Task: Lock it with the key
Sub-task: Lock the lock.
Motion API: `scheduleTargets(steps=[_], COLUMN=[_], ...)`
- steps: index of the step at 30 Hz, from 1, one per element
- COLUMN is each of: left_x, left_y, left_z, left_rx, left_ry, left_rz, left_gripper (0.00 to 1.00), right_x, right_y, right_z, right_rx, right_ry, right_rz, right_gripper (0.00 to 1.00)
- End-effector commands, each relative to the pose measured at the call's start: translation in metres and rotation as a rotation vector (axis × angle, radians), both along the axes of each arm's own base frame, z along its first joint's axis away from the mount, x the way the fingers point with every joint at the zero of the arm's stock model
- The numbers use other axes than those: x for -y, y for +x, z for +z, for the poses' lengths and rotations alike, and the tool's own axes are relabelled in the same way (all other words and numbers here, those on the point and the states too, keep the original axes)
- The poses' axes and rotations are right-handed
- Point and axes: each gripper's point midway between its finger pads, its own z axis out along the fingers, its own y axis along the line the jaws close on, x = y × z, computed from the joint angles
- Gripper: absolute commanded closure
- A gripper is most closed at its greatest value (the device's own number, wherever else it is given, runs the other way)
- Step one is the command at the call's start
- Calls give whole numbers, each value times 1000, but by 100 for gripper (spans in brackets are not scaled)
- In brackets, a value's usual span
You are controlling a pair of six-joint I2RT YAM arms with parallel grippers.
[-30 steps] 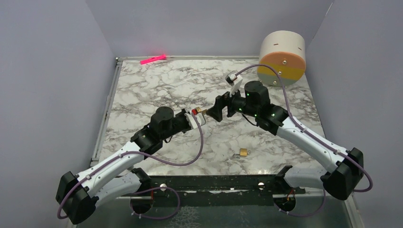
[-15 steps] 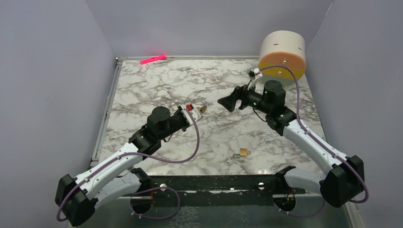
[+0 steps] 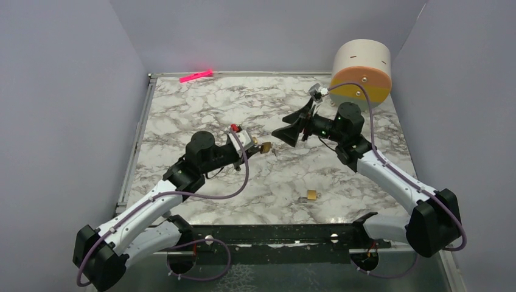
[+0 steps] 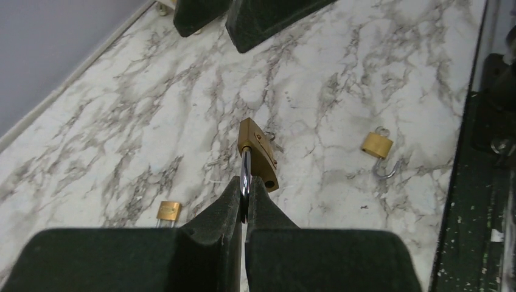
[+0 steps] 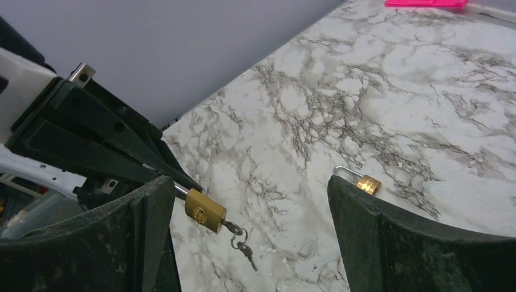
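Two sets of fingers are facing each other above the desk [image 3: 201,103]. The left fingers [image 4: 238,204] are clenching the silver shackle [image 4: 244,173] of a brass padlock [image 4: 258,155], whose body is jutting out just past their tips. The key [image 5: 245,250] is dangling on a small ring from the padlock's far end, between the two sets of fingers and nearer the left. The right fingers [image 3: 287,130] are standing spread wide, gripping nothing and aiming at the padlock.

Risks:
- The key is hanging loose and thin, so the right fingers may pinch the ring or air instead.
- A nudge could twist the padlock, since the left fingers are pinching only the round shackle.
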Motion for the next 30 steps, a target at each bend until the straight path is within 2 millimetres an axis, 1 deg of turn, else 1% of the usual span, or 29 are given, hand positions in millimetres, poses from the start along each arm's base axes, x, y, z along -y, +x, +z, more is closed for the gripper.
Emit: scheduleTargets(steps=[1, 3, 5, 7, 9, 12, 17, 23, 25, 30], left_x=[14, 13, 10, 8, 8, 9, 14, 13, 14, 14], left_y=[-13, -9, -5, -4, -8, -14, -19, -18, -17, -15], left_z=[23, 23, 23, 27, 36, 46, 44, 45, 46, 48], left_rx=[-186, -261, -317, -318, -307, -312, -375, -359, -349, -332], left_ry=[-105, -127, -143, -151, -177, -208, -215, -222, -223, -221], left_rz=[-194, -240, -262, -281, -318, -376, -437, -432, -430, -427], left_gripper=[100, 100, 100, 100, 100, 100, 100, 100, 100, 100], right_x=[-9, -9, -6, -3, -2, -1, -2, -6, -8, -14], right_y=[-7, -12, -22, -30, -37, -39, -43, -50, -50, -54], right_z=[5, 5, 11, 13, 12, 12, 12, 15, 15, 4], right_rx=[67, 93, 141, 174, 186, 214, 248, 262, 246, 208], right_ry=[33, 35, 54, 66, 71, 93, 144, 146, 150, 166], right_rz=[93, 120, 136, 157, 186, 188, 214, 285, 297, 350], right_gripper=[1, 1, 2, 2, 3, 5, 5, 8, 12, 19])
